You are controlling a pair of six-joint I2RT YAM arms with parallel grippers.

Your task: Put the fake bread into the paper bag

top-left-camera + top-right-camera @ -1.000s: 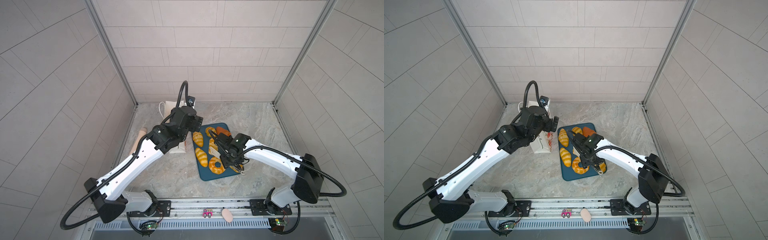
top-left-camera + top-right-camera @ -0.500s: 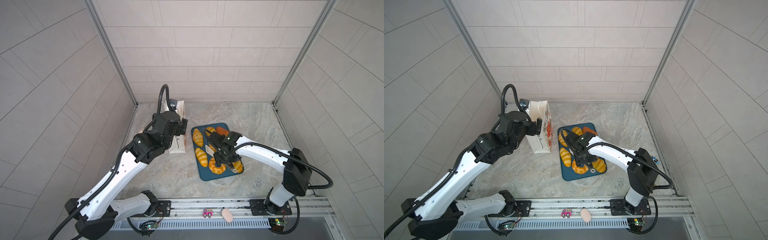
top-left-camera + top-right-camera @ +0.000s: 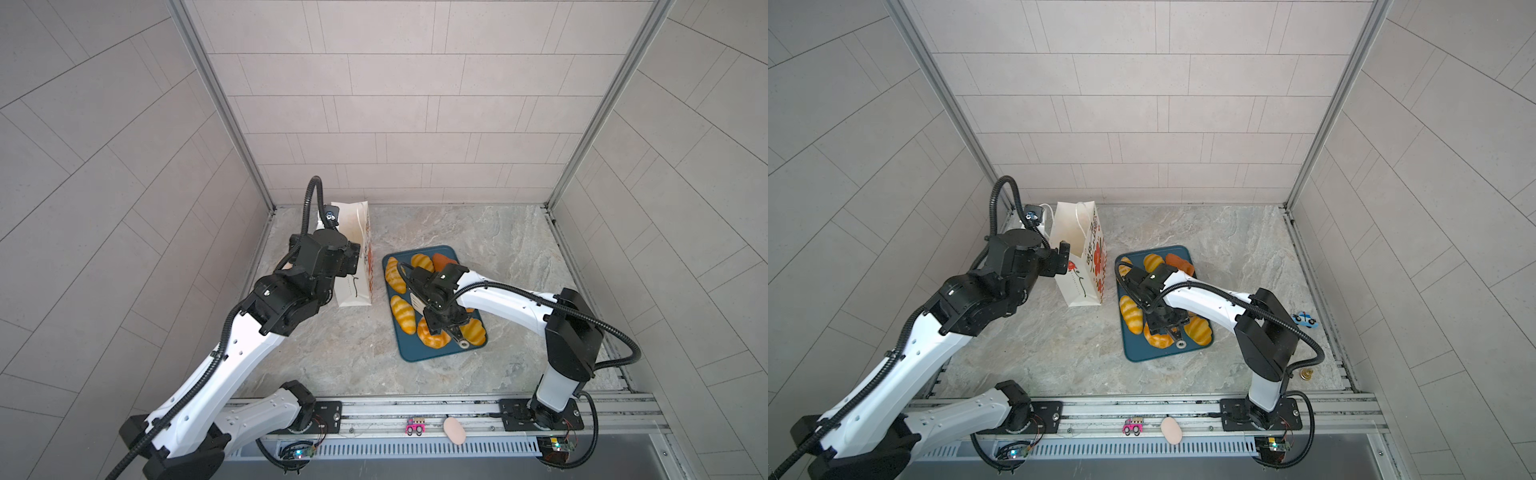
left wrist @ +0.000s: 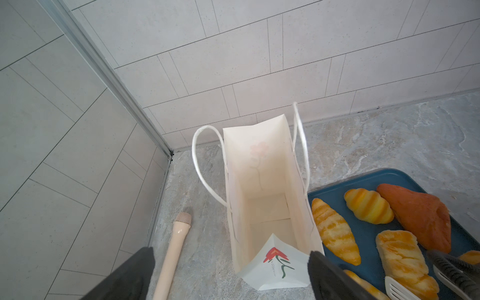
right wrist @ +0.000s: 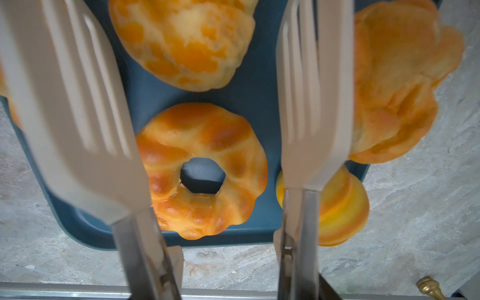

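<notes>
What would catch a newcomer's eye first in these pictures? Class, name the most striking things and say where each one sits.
The golden bread glows on a blue tray in the middle of the grey table. Left of the tray stands an open white bag with a red flower on it. White tongs hang over the ring at the tray's near end.

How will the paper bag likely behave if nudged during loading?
Likely tips easily: the paper bag stands tall on a narrow base and looks empty. Its thin walls probably flex; one end panel creases inward. The open left gripper by its rim might steady it.
</notes>
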